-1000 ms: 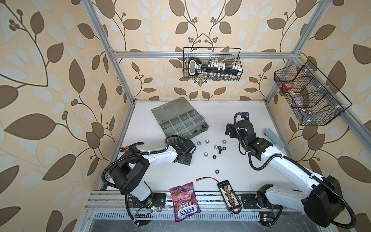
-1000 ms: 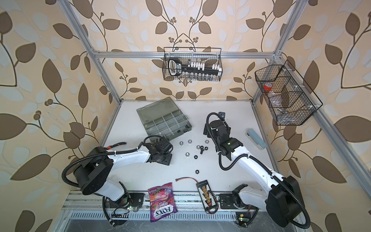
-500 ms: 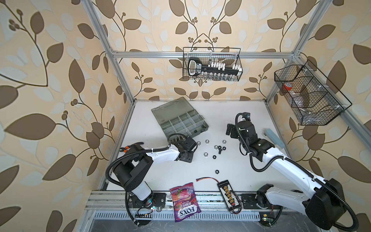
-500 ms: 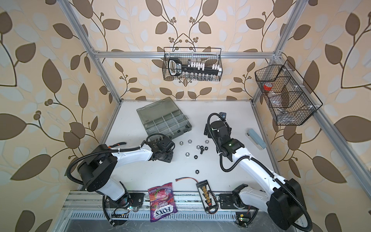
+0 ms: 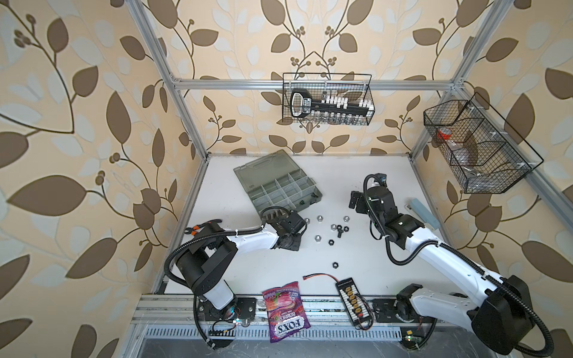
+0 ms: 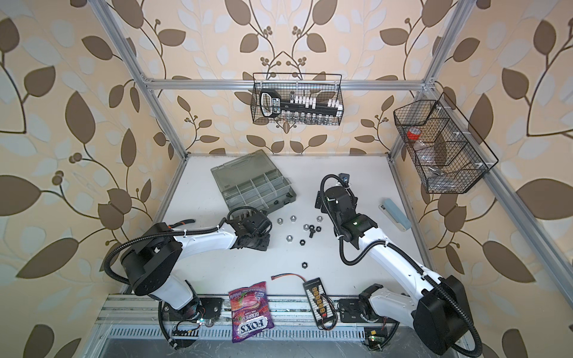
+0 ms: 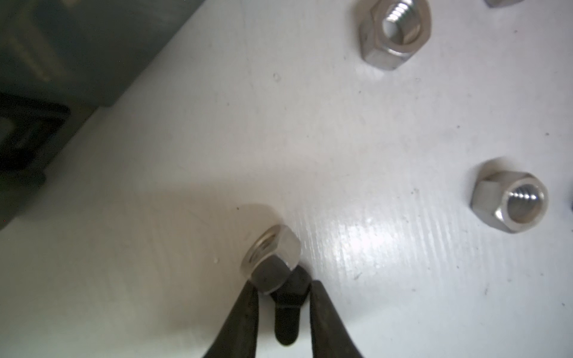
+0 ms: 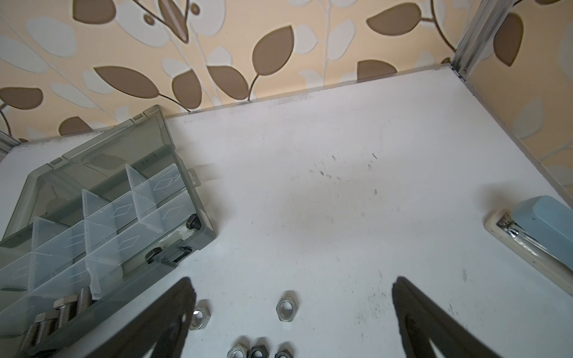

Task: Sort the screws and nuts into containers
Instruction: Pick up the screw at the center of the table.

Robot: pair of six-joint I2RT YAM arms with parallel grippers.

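- I work in a robot lab cell: an aluminium frame (image 5: 310,83) boxes me in.
- Leaf wallpaper (image 5: 77,124) covers its panels.
- My left arm (image 5: 251,243) and right arm (image 5: 446,257) bolt to a slotted rail (image 5: 313,302) edging a white tabletop (image 5: 341,176).
- Wire baskets (image 5: 370,99) hang on the frame; a wired connector board (image 5: 352,299) lies across the rail.

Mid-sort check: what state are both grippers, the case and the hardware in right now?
left gripper, jaws nearly closed about a silver nut; firm grip unclear.
silver nut, tipped on edge at the fingertips.
right gripper, wide open, empty.
organizer case, lid open.
silver screws, lying in one compartment.
loose nuts, flat on the table.
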